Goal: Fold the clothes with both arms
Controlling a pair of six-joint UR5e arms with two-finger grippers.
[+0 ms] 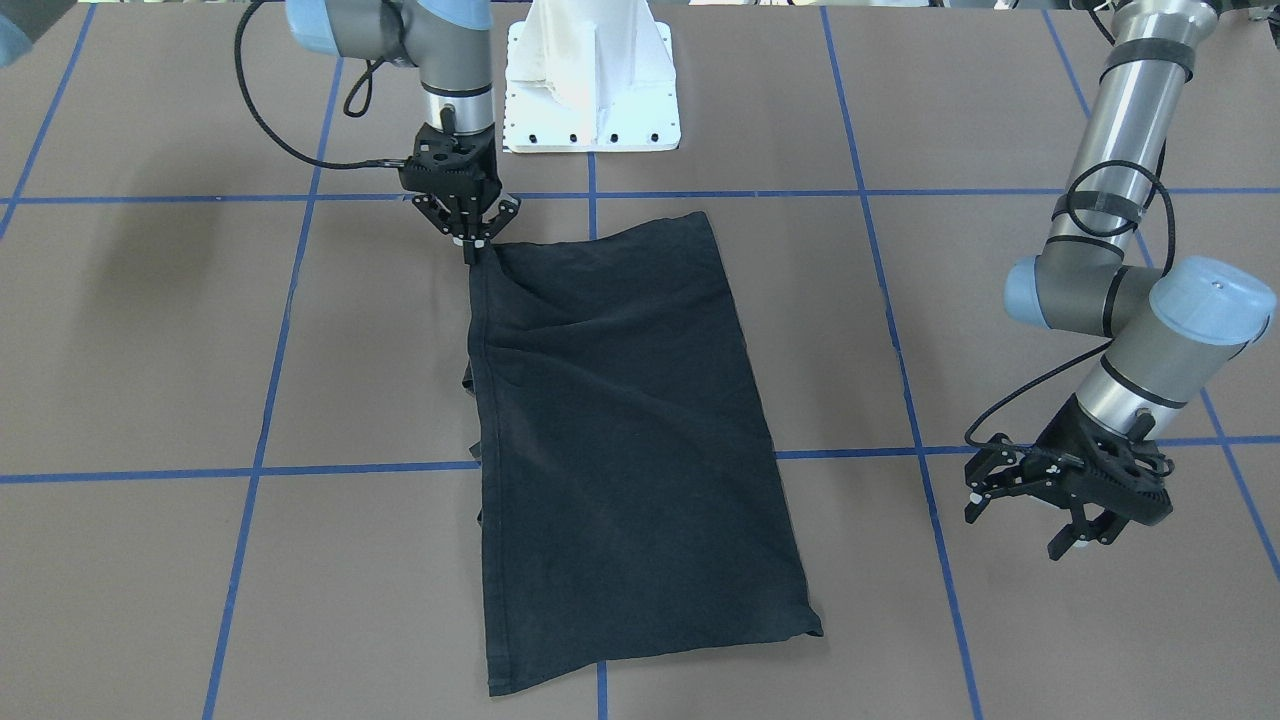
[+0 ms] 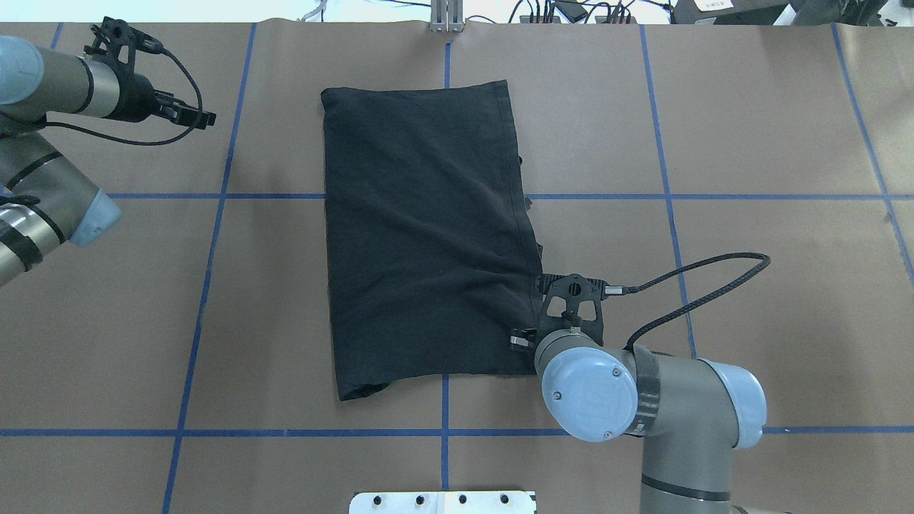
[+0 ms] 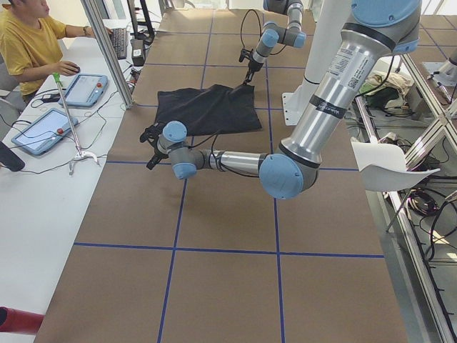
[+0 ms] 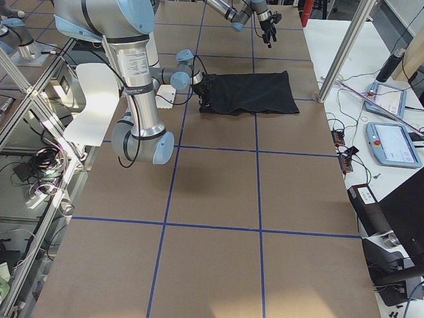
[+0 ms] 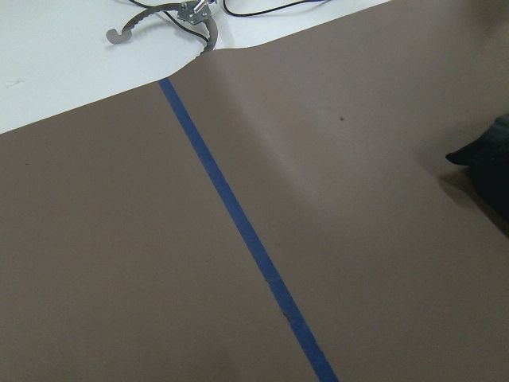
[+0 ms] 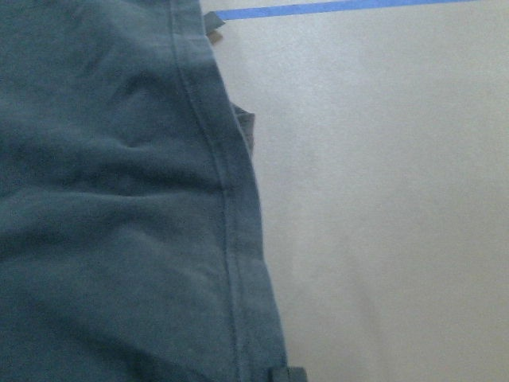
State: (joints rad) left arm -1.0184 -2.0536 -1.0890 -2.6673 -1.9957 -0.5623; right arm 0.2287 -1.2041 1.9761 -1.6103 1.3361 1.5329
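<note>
Plain black T-shirt [image 1: 630, 420] on a matte brown table [image 1: 150, 350] crossed by a grid of blue tape lines [image 1: 150, 199]; left arm [image 1: 1120, 150] and right arm [image 1: 445, 40] grey-silver with light-blue joint caps; left gripper [image 1: 1020, 522] and right gripper [image 1: 472, 240] black; pedestal base [image 1: 590, 110] white, dotted with dark bolts along its edge.

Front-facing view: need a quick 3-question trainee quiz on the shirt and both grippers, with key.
1. True or false: the left gripper is touching the T-shirt.
2. Where does the right gripper grip the T-shirt? A) the corner nearest the white base; B) the middle of the far edge; C) nowhere, it hangs clear.
3. Fill in: the left gripper's jaws are ____.

Key: 1 false, it sits off to the side over bare table; 2 A; 3 open.
</note>
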